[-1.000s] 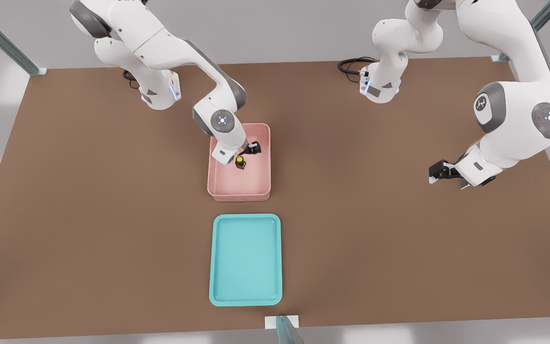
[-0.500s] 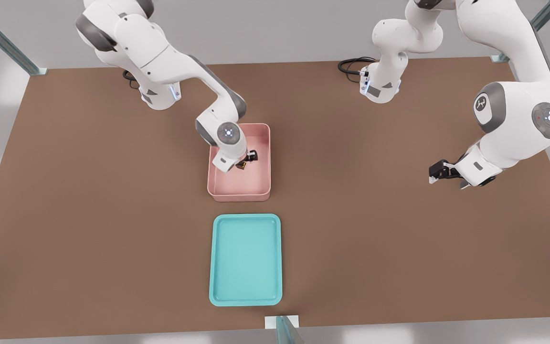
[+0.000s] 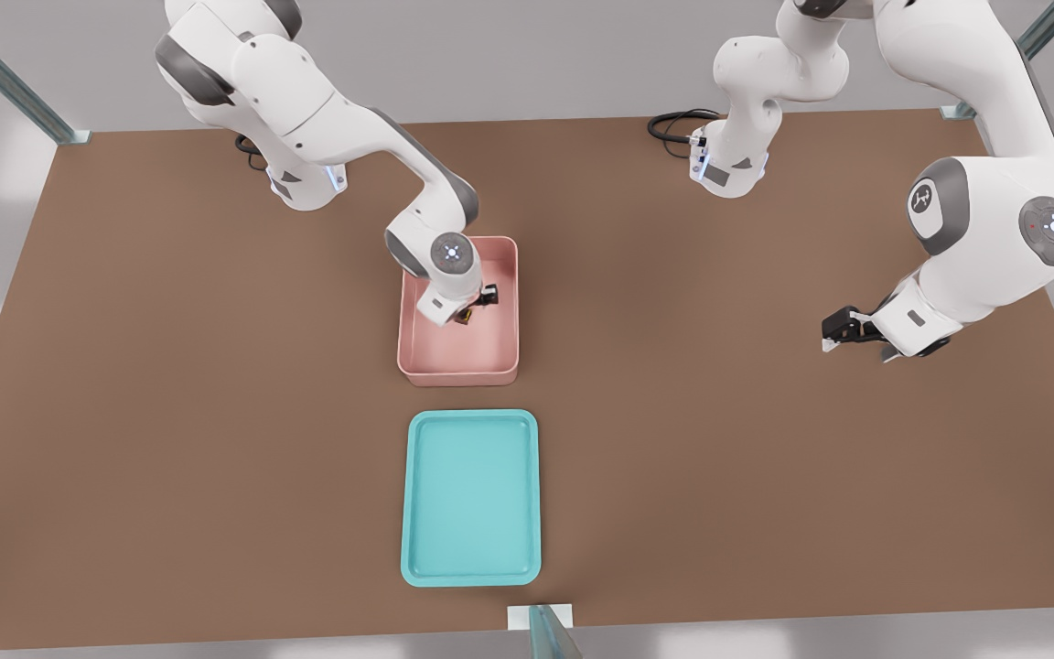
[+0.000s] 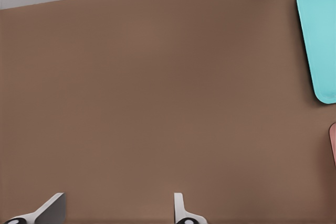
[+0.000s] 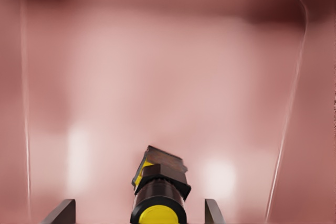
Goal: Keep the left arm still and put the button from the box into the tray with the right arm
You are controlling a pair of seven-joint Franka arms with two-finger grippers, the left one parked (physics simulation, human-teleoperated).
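Note:
The pink box (image 3: 458,373) stands mid-table, and the teal tray (image 3: 472,499) lies just in front of it. The right arm reaches down into the box. Its gripper (image 3: 474,306) is low over the button (image 3: 465,317), which the hand mostly covers in the front view. In the right wrist view the button (image 5: 157,195) stands on the box floor (image 5: 157,77), yellow cap toward the camera. It sits between the two fingertips (image 5: 62,211) of the gripper (image 5: 137,212). The gripper is open, with a gap on each side of the button.
The parked arm's gripper (image 3: 847,328) hovers at the front view's right. A black cable (image 3: 673,124) lies at the back edge, and a metal bracket (image 3: 541,618) sits at the front edge. The left wrist view shows the tray (image 4: 320,40) and a sliver of the box (image 4: 333,142).
The gripper has come down into the box and now straddles the button. The wrist shifted slightly toward the front view's right, and the hand now covers most of the button.

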